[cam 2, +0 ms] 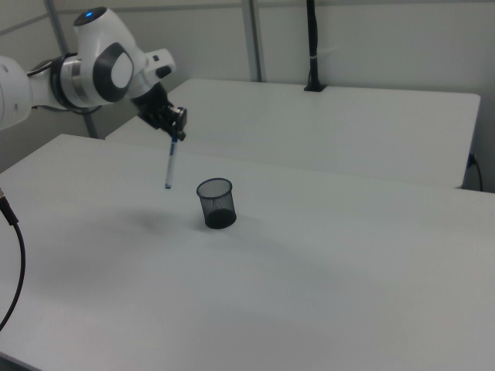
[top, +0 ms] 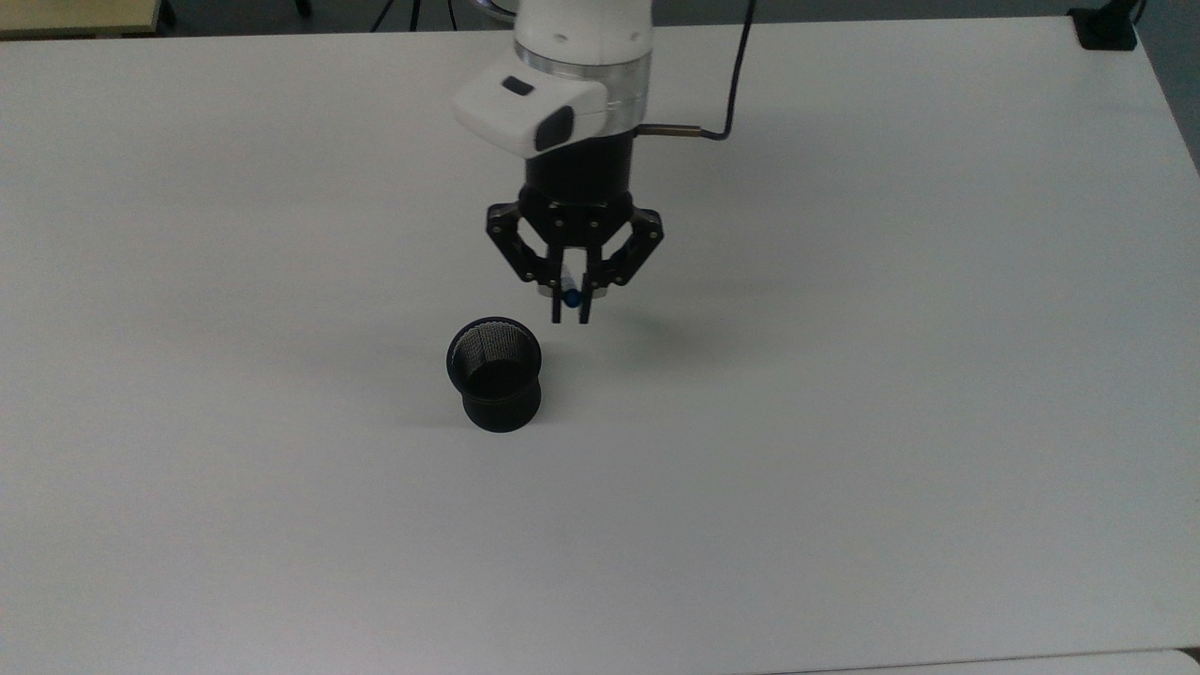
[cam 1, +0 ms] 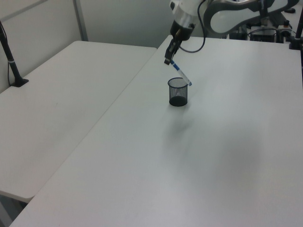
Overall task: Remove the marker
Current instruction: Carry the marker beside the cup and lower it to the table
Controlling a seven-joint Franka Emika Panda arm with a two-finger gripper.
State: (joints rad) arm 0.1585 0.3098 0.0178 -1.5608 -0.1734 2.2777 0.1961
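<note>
We see the gripper (top: 572, 314) pinched shut on the cap end of the marker (cam 2: 168, 165), hanging clear at the black mesh cup's (top: 495, 373) one o'clock in the top view; we judge its dangling length could swing and slip free.
</note>
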